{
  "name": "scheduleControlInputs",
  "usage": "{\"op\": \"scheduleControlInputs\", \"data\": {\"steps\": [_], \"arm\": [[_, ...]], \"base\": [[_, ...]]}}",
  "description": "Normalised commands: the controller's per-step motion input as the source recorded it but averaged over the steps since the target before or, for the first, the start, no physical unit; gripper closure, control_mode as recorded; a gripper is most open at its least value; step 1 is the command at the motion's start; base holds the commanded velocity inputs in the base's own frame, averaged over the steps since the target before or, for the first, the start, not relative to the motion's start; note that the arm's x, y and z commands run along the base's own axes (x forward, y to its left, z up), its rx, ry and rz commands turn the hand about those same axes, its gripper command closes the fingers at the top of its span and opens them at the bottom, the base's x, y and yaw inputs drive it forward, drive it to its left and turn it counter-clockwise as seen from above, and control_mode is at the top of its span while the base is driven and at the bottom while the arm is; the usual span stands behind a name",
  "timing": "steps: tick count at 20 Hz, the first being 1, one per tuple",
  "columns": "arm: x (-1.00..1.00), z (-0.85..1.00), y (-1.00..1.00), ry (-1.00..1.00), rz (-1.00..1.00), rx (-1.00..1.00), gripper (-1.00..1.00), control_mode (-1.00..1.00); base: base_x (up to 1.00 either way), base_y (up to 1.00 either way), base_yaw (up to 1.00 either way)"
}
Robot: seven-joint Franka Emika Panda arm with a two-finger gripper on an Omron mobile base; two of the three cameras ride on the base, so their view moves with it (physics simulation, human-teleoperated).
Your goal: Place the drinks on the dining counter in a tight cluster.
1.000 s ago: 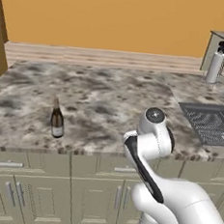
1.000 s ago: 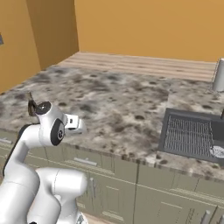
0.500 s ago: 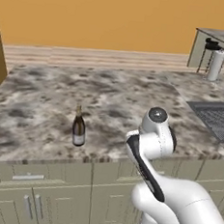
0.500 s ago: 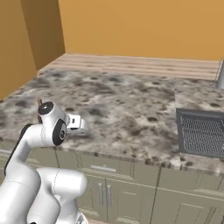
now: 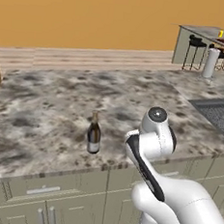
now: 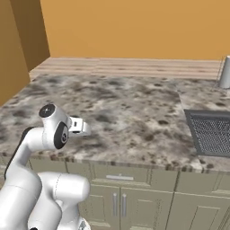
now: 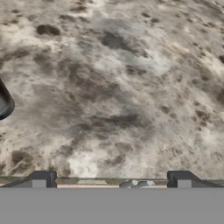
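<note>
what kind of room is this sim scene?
Most likely a kitchen with a dining area: a marbled stone counter over beige cabinet doors and drawers, a dark wine bottle standing on it, and a bar-height dining counter with black stools in the far corner.

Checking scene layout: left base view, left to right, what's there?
wine bottle → arm → paper towel roll → bar stools and dining counter lie behind, order unclear.
</note>
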Motion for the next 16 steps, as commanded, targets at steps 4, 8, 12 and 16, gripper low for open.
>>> {"op": "scheduleControlInputs", "data": {"steps": [4,8,12,16], "arm": [[0.0,0.0,0.0,0.0,0.0,0.0,-1.0,1.0],[0.0,0.0,0.0,0.0,0.0,0.0,-1.0,1.0],[0.0,0.0,0.0,0.0,0.0,0.0,-1.0,1.0],[0.0,0.0,0.0,0.0,0.0,0.0,-1.0,1.0]], "base": [[0.41,0.38,-0.19],[0.39,0.12,-0.04],[0.12,0.04,0.0],[0.0,0.0,0.0]]}}
